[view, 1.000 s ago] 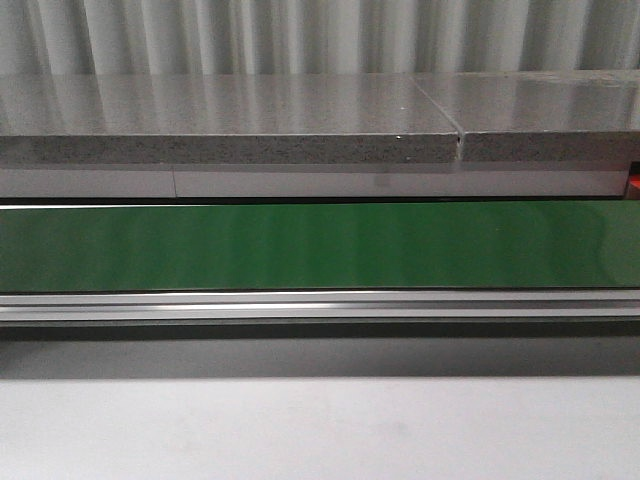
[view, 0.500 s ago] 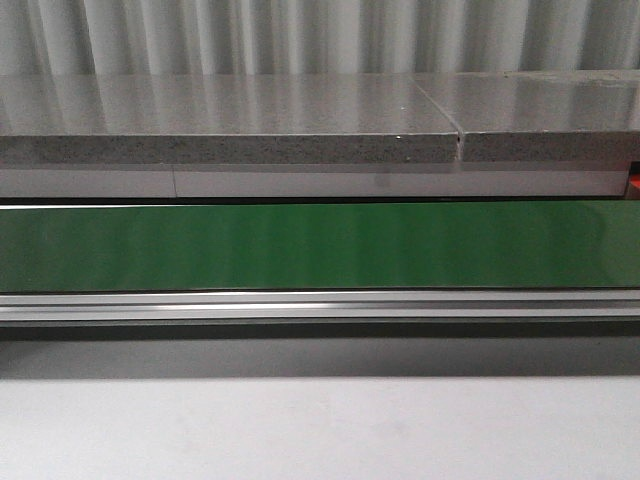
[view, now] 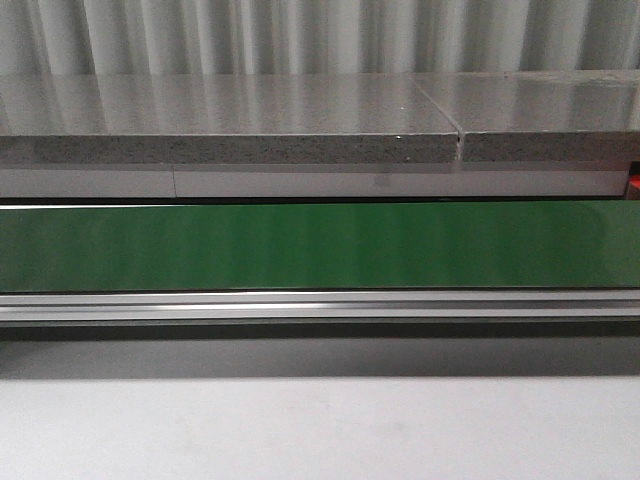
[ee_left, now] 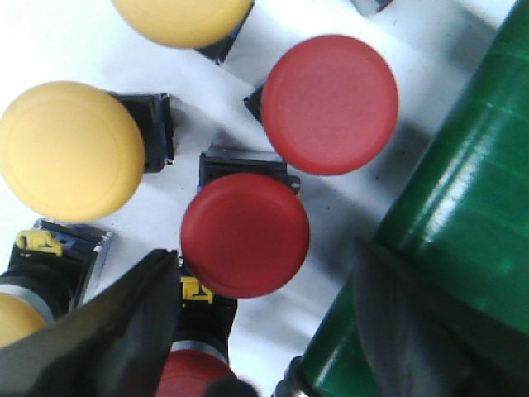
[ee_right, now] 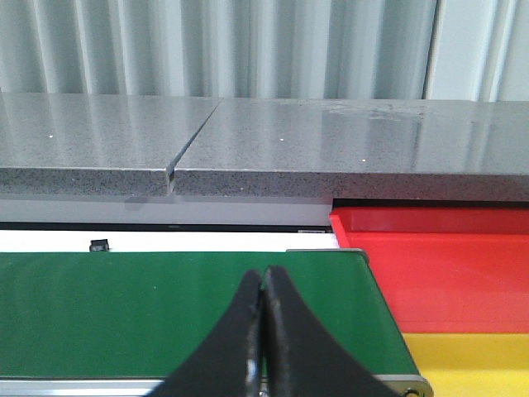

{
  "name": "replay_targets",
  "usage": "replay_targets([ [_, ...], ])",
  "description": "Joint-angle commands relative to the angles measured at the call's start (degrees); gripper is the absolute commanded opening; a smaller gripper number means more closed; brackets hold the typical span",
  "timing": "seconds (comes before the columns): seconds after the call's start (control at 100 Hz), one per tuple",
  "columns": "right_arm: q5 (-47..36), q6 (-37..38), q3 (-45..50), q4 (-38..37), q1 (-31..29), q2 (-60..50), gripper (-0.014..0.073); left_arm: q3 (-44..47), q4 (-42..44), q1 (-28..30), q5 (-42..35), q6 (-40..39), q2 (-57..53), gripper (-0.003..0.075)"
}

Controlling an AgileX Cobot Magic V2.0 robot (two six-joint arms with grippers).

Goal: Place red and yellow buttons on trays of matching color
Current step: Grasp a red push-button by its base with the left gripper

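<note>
L gripper (ee_left: 252,318) wide open, straddling red button (ee_left: 245,235); 2nd red button (ee_left: 330,104) at its 1 o'clock. R gripper (ee_right: 264,331) closed, empty, above green belt (ee_right: 124,310).

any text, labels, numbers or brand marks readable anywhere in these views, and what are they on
None can be read in any view.
The red buttons and yellow buttons have plain caps with no print.
The green conveyor belt, the red tray and the yellow tray carry no marks.
The yellow clip on one button body shows no legible lettering.
</note>
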Motion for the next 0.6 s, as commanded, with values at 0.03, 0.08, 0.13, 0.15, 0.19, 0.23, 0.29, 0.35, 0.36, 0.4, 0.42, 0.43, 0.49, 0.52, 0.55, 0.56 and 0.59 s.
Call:
replay_targets([
  [0.03, -4.8, -0.53, -1.1, -0.2, -0.09, -1.2, -0.006, -1.59, -0.6, 0.21, -1.67, -0.52, -2.36, 0.0438],
  [0.08, -4.8, -0.53, -1.1, -0.2, -0.09, -1.2, -0.006, -1.59, -0.6, 0.21, -1.93, -0.52, -2.36, 0.0438],
  [0.13, -4.8, -0.53, -1.1, -0.2, -0.09, -1.2, -0.006, -1.59, -0.6, 0.21, -1.93, -0.52, -2.36, 0.0438],
  [0.15, -4.8, -0.53, -1.1, -0.2, -0.09, -1.2, -0.006, -1.59, -0.6, 0.21, -1.93, -0.52, -2.36, 0.0438],
  [0.19, -4.8, -0.53, -1.1, -0.2, -0.09, -1.2, -0.006, -1.59, -0.6, 0.21, -1.93, -0.52, -2.36, 0.0438],
  [0.23, -4.8, -0.53, -1.1, -0.2, -0.09, -1.2, -0.006, -1.59, -0.6, 0.21, -2.01, -0.52, -2.36, 0.0438],
  [0.29, -4.8, -0.53, -1.1, -0.2, -0.09, -1.2, -0.006, -1.59, -0.6, 0.21, -2.01, -0.52, -2.36, 0.0438],
  [0.35, -4.8, -0.53, -1.1, -0.2, -0.09, -1.2, -0.006, -1.59, -0.6, 0.21, -2.01, -0.52, -2.36, 0.0438],
  [0.36, -4.8, -0.53, -1.1, -0.2, -0.09, -1.2, -0.006, -1.59, -0.6, 0.21, -2.01, -0.52, -2.36, 0.0438],
  [0.4, -4.8, -0.53, -1.1, -0.2, -0.09, -1.2, -0.006, -1.59, -0.6, 0.21, -2.01, -0.52, -2.36, 0.0438],
  [0.42, -4.8, -0.53, -1.1, -0.2, -0.09, -1.2, -0.006, -1.59, -0.6, 0.21, -2.01, -0.52, -2.36, 0.0438],
  [0.43, -4.8, -0.53, -1.1, -0.2, -0.09, -1.2, -0.006, -1.59, -0.6, 0.21, -2.01, -0.52, -2.36, 0.0438],
  [0.49, -4.8, -0.53, -1.1, -0.2, -0.09, -1.2, -0.006, -1.59, -0.6, 0.21, -2.01, -0.52, -2.36, 0.0438],
  [0.52, -4.8, -0.53, -1.1, -0.2, -0.09, -1.2, -0.006, -1.59, -0.6, 0.21, -2.01, -0.52, -2.36, 0.0438],
  [0.55, -4.8, -0.53, -1.1, -0.2, -0.09, -1.2, -0.006, -1.59, -0.6, 0.21, -2.01, -0.52, -2.36, 0.0438],
  [0.56, -4.8, -0.53, -1.1, -0.2, -0.09, -1.2, -0.006, -1.59, -0.6, 0.21, -2.01, -0.52, -2.36, 0.0438],
  [0.59, -4.8, -0.53, -1.1, -0.2, -0.09, -1.2, -0.006, -1.59, -0.6, 0.21, -2.01, -0.52, -2.36, 0.0438],
])
